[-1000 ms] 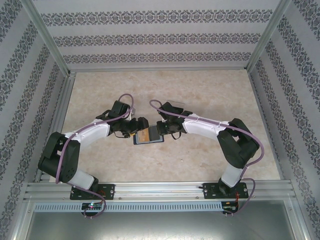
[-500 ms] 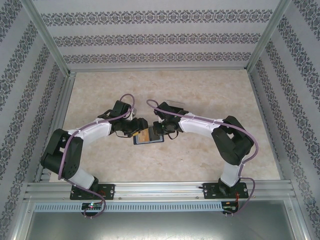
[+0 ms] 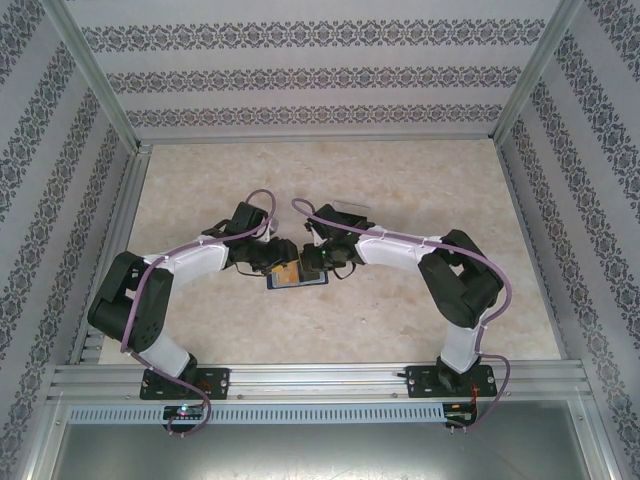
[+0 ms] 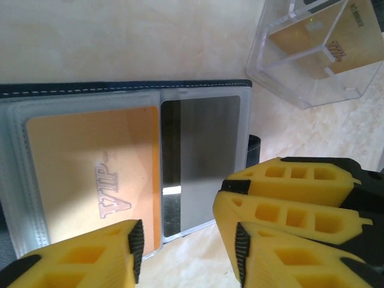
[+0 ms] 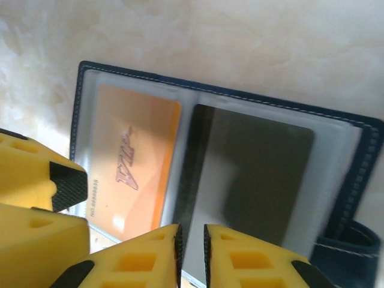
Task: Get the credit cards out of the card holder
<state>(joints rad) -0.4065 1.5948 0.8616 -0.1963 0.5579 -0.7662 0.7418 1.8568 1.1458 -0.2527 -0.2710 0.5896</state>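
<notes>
The navy card holder [image 3: 303, 279] lies open on the table between both wrists. An orange credit card [image 4: 90, 174] marked VIP sits in its left clear pocket [image 5: 132, 174]; the right panel [image 5: 258, 180] looks grey, and I cannot tell if a card is in it. My left gripper [image 4: 189, 252] is open, its jaws astride the holder's near edge at the orange card's corner, with nothing between them. My right gripper [image 5: 192, 255] is all but shut, a thin slit between its pads, with its tips down on the holder's near edge by the fold.
A clear plastic box [image 4: 312, 48] holding gold cards stands just beyond the holder's far corner. Both arms [image 3: 190, 262] [image 3: 400, 250] reach in toward the middle of the marble table, fingertips almost touching. Metal frame rails run along the sides.
My left gripper has moved right, further over the holder, and its jaws have narrowed. The right arm has edged slightly left; the holder stays put.
</notes>
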